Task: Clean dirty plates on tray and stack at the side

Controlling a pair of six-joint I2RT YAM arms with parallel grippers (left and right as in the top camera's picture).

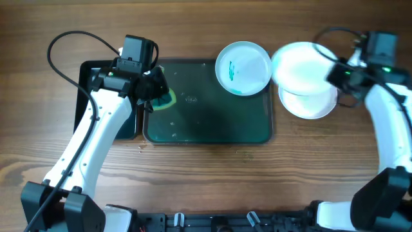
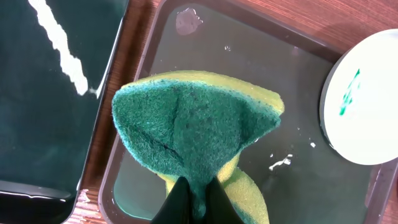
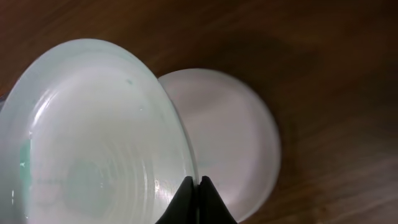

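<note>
The wooden table point(image 1: 206, 174) was the biggest thing, and everything sat on it. In the middle lay the dark green tray point(image 1: 206, 119). Its floor looked wet, with small pale spots on it. Just beside the tray's left end sat the black tub point(image 2: 37, 112), partly hidden under the left arm.

There were three white plates. The smeared plate point(image 1: 243, 67) lay on the far right corner of the tray, with part of it sticking out over the rim. It had a small teal mark point(image 1: 233, 69) near its middle. The bottom plate point(image 1: 310, 106) lay flat on the table, just to the right of the tray. The held plate point(image 1: 299, 61) was up over the bottom plate and covered part of it from above. In the right wrist view it was tipped and looked closer than the plate under it. I could not tell if the two plates touched.

The sponge point(image 2: 193, 134) was over the left end of the tray. It was folded, with the dark green rough side up and the yellow soft side showing below. I could not tell if it touched the tray floor.

The left gripper point(image 2: 194, 199) was pinched tight on the bottom of the sponge. The right gripper point(image 3: 199, 190) was pinched tight on the rim of the held plate, its two black tips almost together.
</note>
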